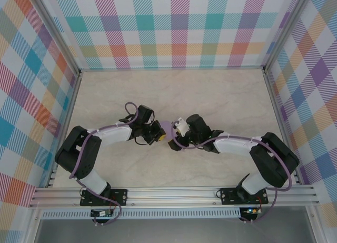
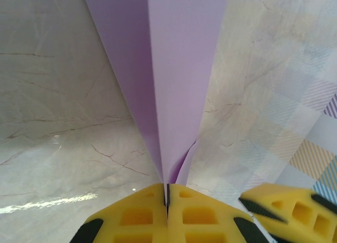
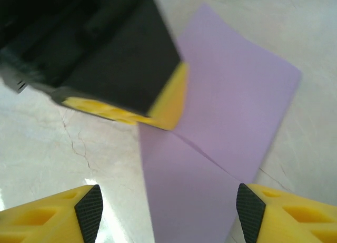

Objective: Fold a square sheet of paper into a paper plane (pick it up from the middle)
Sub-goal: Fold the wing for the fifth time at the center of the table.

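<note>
Left wrist view: creased square sheet of paper (image 2: pixel 174 69) is clamped by left pincer (image 2: pixel 167 201); wide right pincer (image 3: pixel 168 211) should be aligned along the crease (image 3: pixel 202 153).

Left arm (image 1: pixel 108 133) jaws pressed together; right arm (image 1: pixel 237 144) jaws spread apart.

The sheet of paper (image 2: pixel 174 69) is thin, smooth, matt purple paper, the table (image 2: pixel 58 111) looks like shiny pale stone with fine cracks, and the left tool (image 2: pixel 167 196) looks like dull yellow plastic.
</note>
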